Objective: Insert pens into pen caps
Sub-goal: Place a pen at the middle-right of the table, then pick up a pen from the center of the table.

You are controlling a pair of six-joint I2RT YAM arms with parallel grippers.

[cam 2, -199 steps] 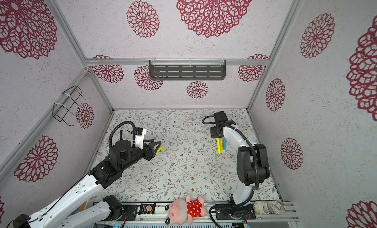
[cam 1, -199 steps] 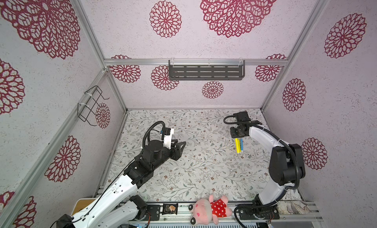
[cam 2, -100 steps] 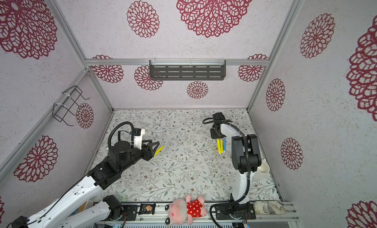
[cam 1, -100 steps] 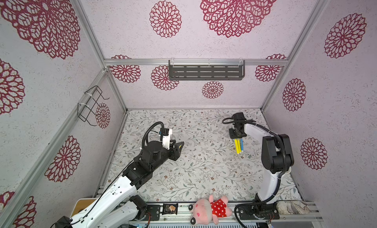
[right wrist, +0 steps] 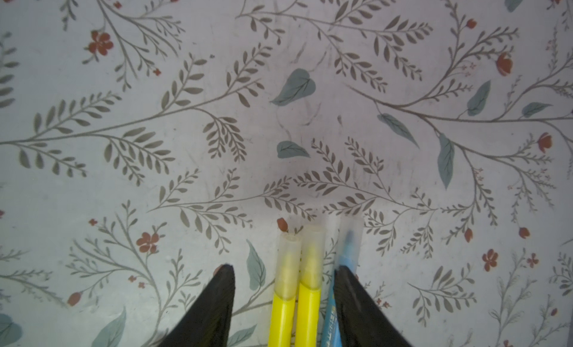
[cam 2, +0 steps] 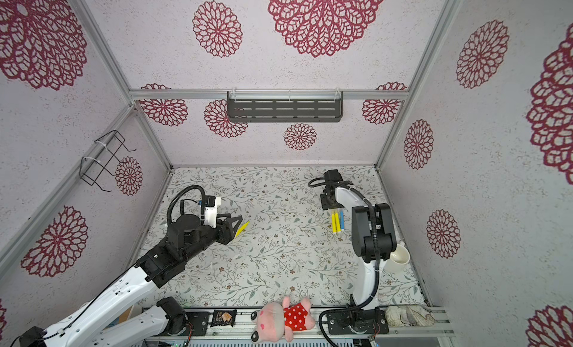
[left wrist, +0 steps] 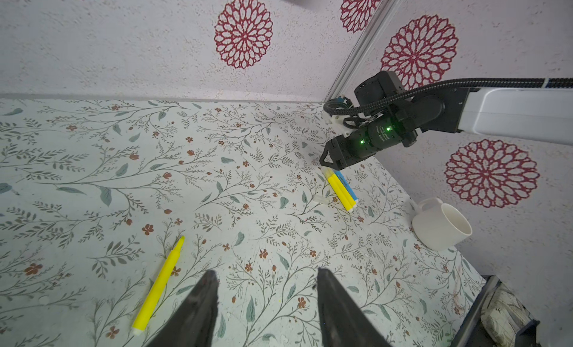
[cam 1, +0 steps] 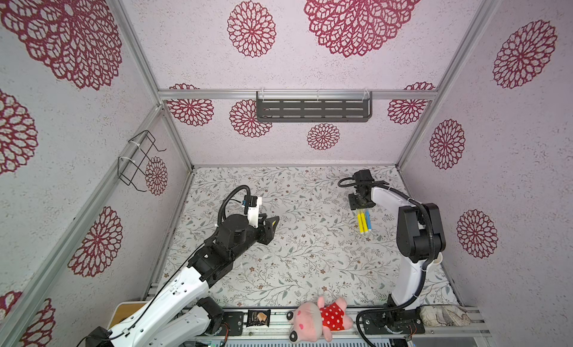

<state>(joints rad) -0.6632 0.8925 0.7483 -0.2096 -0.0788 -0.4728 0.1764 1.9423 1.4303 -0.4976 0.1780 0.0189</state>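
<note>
Two yellow pens (right wrist: 285,302) and a blue pen (right wrist: 330,326) lie side by side on the floral table, each with a whitish translucent pen cap (right wrist: 288,261) on its tip. My right gripper (right wrist: 284,268) hangs open just over them; the yellow pair lies between its jaws and the blue one under a finger. In both top views this row (cam 1: 363,221) (cam 2: 337,222) sits at the right gripper (cam 1: 361,205). A bare yellow pen (left wrist: 158,283) (cam 2: 242,229) lies beside my open, empty left gripper (left wrist: 266,272) (cam 1: 273,224). A loose cap (left wrist: 322,200) rests near the row.
A white mug (left wrist: 443,226) (cam 2: 400,257) stands upright by the right wall, behind the right arm's elbow. A pink plush toy (cam 1: 319,319), a snack packet (cam 1: 259,318) and a crumpled cloth (cam 1: 443,316) sit on the front rail.
My right gripper has opened over the row of capped pens, and that arm's elbow has swung inward and slightly back. The left arm has barely moved.
</note>
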